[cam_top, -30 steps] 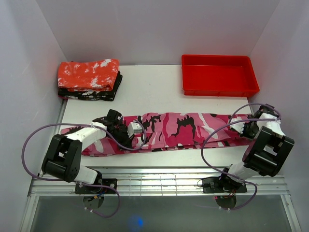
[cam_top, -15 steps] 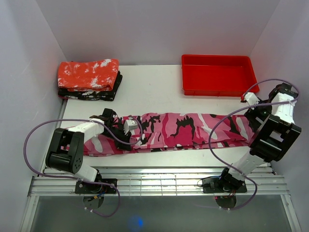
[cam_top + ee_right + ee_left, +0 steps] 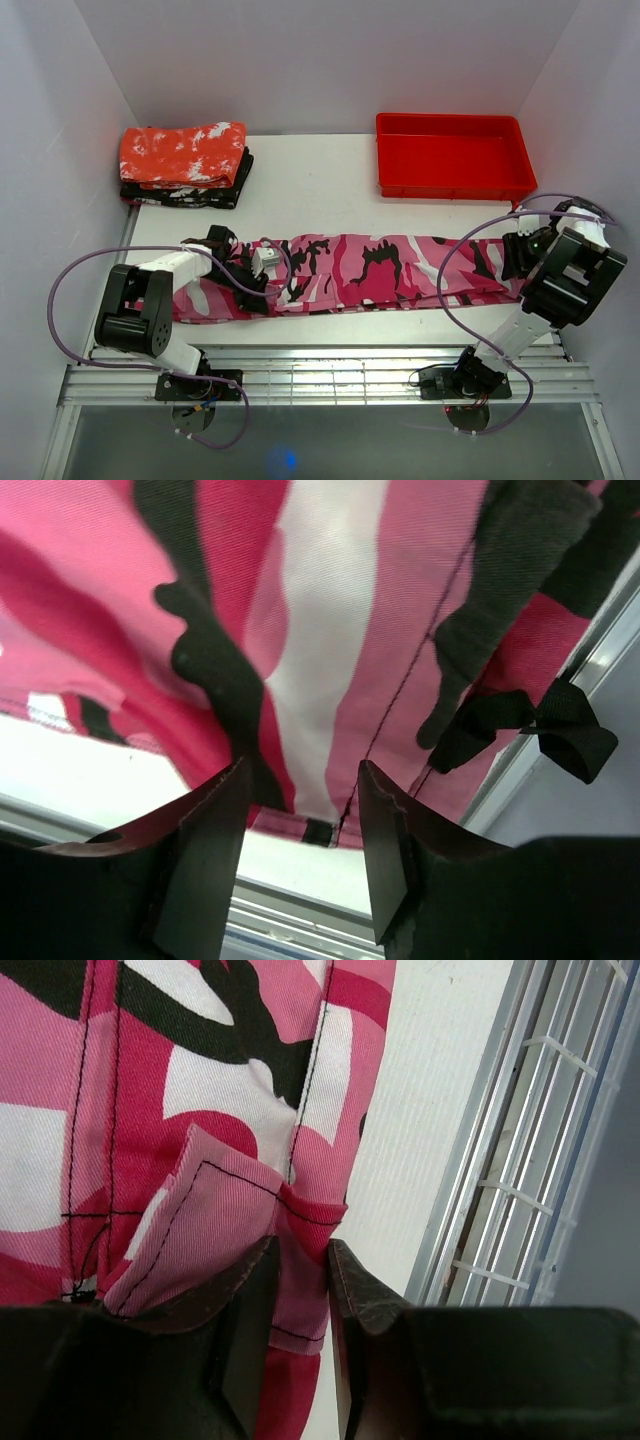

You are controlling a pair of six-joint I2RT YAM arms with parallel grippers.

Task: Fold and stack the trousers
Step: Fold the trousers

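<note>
Tabletop (image 3: pixel 320 200); trousers (image 3: pixel 370 265) lengthwise left-to-right

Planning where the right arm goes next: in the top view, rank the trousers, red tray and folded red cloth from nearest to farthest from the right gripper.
1. trousers: beneath the right gripper, near right.
2. red tray: just behind, back right.
3. folded red cloth: far back left corner.

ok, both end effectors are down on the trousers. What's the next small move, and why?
Probably close both. The left end effector has a raised fold of cloth between its parted jaws, and the right end effector straddles the cloth's edge with jaws apart. The trousers lie at full length, not yet folded over.
</note>
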